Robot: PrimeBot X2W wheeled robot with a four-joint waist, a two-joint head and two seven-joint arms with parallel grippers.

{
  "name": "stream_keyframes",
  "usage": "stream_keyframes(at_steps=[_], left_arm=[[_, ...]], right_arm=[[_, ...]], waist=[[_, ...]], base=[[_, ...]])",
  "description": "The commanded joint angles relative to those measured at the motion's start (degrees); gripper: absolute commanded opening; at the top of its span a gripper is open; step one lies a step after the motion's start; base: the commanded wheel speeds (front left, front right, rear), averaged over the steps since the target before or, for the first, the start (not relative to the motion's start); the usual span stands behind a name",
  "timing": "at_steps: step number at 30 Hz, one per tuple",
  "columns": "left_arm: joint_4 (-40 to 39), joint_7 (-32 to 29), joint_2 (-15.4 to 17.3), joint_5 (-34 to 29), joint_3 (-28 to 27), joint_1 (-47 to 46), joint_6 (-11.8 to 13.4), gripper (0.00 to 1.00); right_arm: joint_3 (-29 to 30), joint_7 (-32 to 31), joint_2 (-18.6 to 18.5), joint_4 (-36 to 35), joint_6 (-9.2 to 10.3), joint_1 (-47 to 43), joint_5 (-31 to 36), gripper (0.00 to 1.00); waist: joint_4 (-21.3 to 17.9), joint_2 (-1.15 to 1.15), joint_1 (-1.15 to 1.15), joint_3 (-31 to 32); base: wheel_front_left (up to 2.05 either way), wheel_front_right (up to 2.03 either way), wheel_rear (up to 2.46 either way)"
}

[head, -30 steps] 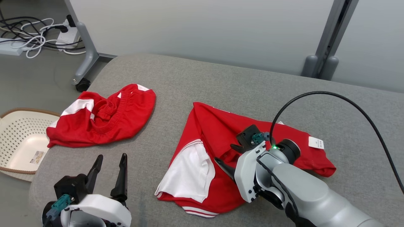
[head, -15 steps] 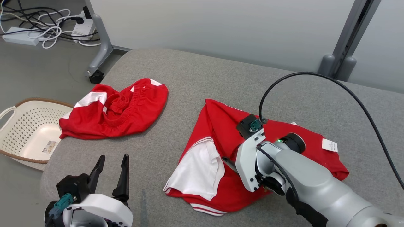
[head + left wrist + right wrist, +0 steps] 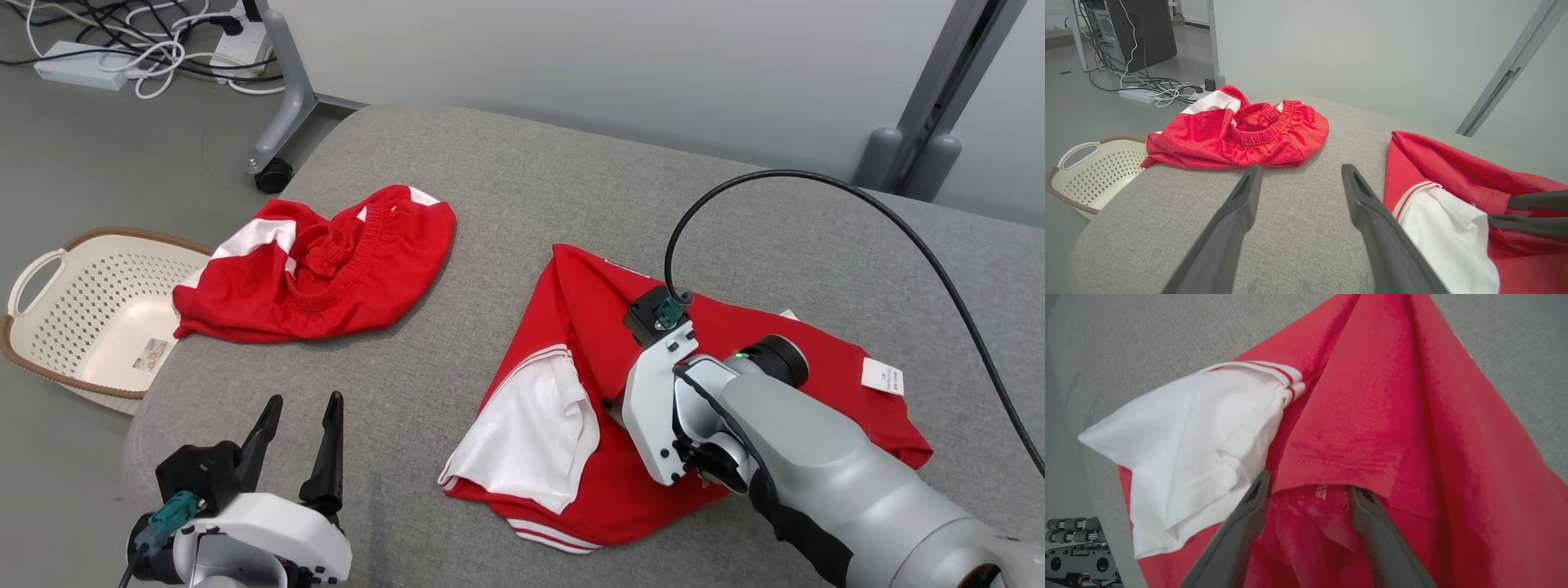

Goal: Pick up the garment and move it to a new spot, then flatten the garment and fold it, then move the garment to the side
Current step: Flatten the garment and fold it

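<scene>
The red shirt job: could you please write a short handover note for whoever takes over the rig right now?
Left gripper: open, hovering over the near left of the grey cushion.
Right gripper: open, fingertips tucked under a hem of the red shirt, not clamped.
The shirt lies crumpled at centre right. The red shorts lie bunched at the cushion's left edge, by the basket.
Done: nothing visible yet.
Left: grip, lift, relocate, flatten, fold, set aside.
</scene>
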State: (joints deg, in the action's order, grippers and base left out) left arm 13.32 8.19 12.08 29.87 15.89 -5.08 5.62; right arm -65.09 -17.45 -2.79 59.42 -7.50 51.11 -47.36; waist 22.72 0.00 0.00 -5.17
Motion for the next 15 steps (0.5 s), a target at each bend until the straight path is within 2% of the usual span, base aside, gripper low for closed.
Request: stream_keyframes(at_steps=[1,3,15], left_arm=[[0.27,0.30,0.11,0.21,-0.05,-0.86,-0.05,1.00],[0.64,0.52,0.07,0.34,-0.02,-1.03,-0.10,1.00],[0.73,0.37,1.01,0.38,-0.23,-0.35,0.75,1.00]], right_arm=[[-0.12,0.32,-0.22,0.35,0.01,0.33,-0.11,0.36],[-0.32,0.51,-0.20,0.47,0.01,0.44,-0.24,0.01],[0.79,7.44,-0.20,-0.43,0.01,1.32,-2.08,0.00]], waist=[[0.09,0.00,0.00,-0.11],[0.07,0.00,0.00,-0.09],[-2.01,0.00,0.00,1.96]], base=[[0.00,0.00,0.00],[0.00,0.00,0.00],[0.00,0.00,0.00]])
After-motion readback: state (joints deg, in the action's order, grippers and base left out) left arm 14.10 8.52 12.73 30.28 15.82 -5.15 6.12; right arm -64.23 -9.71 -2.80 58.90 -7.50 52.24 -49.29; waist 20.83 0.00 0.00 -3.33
